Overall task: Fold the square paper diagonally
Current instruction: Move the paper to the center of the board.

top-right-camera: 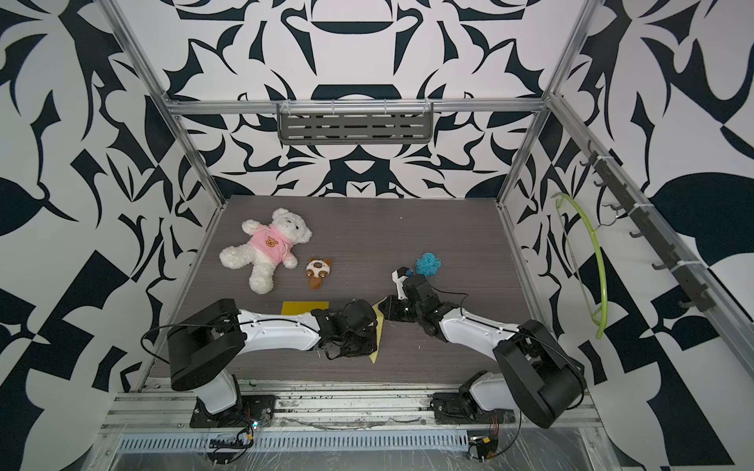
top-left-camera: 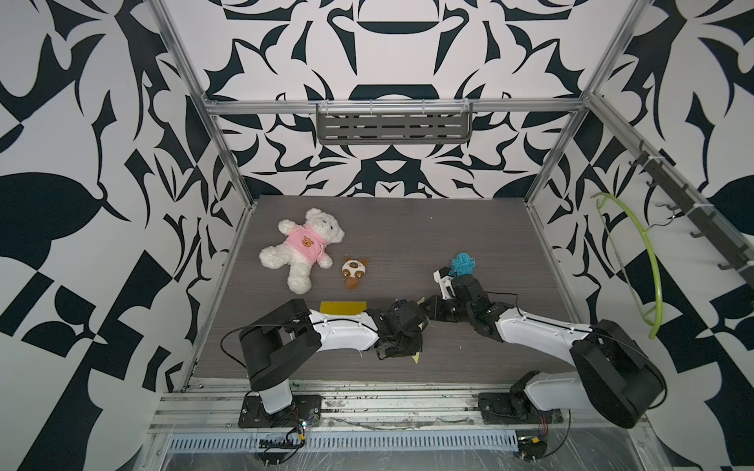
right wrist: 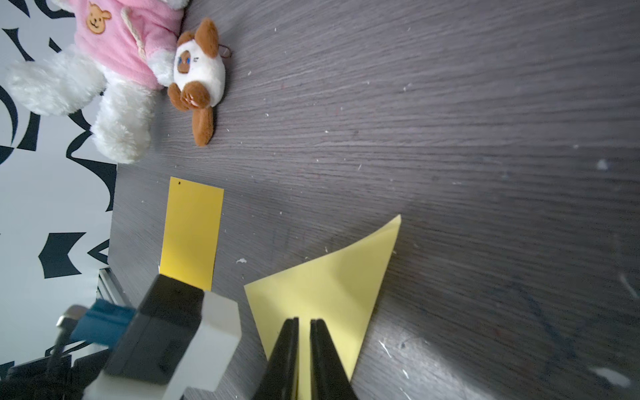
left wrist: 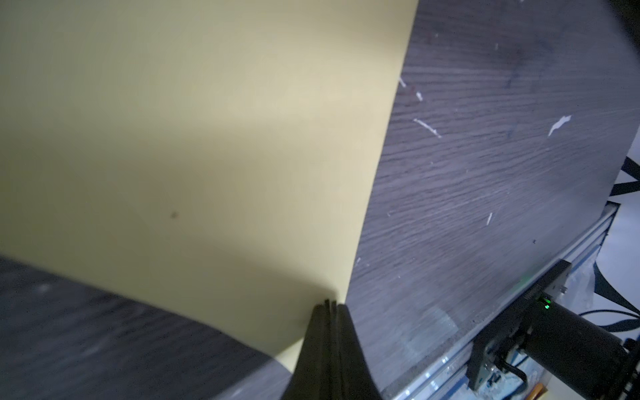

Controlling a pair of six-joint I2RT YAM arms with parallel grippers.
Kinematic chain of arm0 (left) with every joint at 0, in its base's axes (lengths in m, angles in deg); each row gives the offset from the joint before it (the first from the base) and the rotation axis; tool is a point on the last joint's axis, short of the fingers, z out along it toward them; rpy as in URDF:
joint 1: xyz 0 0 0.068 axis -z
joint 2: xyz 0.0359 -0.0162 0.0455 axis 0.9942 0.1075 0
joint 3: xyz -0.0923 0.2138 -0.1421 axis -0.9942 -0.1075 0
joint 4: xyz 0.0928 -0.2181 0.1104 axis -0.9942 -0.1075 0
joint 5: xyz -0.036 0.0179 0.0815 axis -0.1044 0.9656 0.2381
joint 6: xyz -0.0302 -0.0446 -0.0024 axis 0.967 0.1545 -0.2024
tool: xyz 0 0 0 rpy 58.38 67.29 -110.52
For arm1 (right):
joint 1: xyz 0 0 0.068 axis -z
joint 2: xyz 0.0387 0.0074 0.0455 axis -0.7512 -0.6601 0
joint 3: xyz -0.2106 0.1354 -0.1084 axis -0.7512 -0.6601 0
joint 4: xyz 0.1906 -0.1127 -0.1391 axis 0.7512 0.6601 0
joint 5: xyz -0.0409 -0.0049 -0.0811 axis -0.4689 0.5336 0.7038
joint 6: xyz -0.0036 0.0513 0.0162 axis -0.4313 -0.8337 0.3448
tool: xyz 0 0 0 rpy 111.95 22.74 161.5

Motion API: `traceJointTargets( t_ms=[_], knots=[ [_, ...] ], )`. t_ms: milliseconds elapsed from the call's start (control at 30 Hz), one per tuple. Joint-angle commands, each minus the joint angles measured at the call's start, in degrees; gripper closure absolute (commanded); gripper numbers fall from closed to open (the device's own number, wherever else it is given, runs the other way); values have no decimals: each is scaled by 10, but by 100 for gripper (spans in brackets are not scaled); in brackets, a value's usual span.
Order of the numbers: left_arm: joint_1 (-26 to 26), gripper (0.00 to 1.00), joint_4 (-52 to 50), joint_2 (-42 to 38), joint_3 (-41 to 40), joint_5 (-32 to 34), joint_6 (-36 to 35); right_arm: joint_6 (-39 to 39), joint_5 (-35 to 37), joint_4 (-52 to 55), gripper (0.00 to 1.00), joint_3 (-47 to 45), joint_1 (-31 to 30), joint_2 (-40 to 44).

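The pale yellow square paper sits on the wood-grain table near the front middle, between the two arms. In a top view only a tip shows under the left wrist. The left gripper's shut tips press on the sheet beside its long folded edge, near one end. The right gripper has its jaws a narrow gap apart over the sheet, with yellow showing between them; whether they touch it cannot be told. The sheet is already folded into a triangle, and the step appears to be pressing the crease. That likely calls for firm pressure along the fold, the right gripper pinning the sheet against sliding, and edges kept matched while creasing. The only container, a grey slotted shelf on the back rail, shows nothing inside.
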Motion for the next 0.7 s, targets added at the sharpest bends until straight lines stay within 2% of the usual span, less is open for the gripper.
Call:
traceJointTargets(
  t_ms=[0,233,667],
  knots=[
    [8,100,-67,32,-13,-2,-5,-9,-14,-34,86,-1,-1,-27],
    [7,100,-66,31,-16,-2,-4,-10,-11,-61,87,-7,-1,-76],
    [29,100,-66,28,-28,-8,17,-4,36,-52,90,-33,-1,-102]
  ],
)
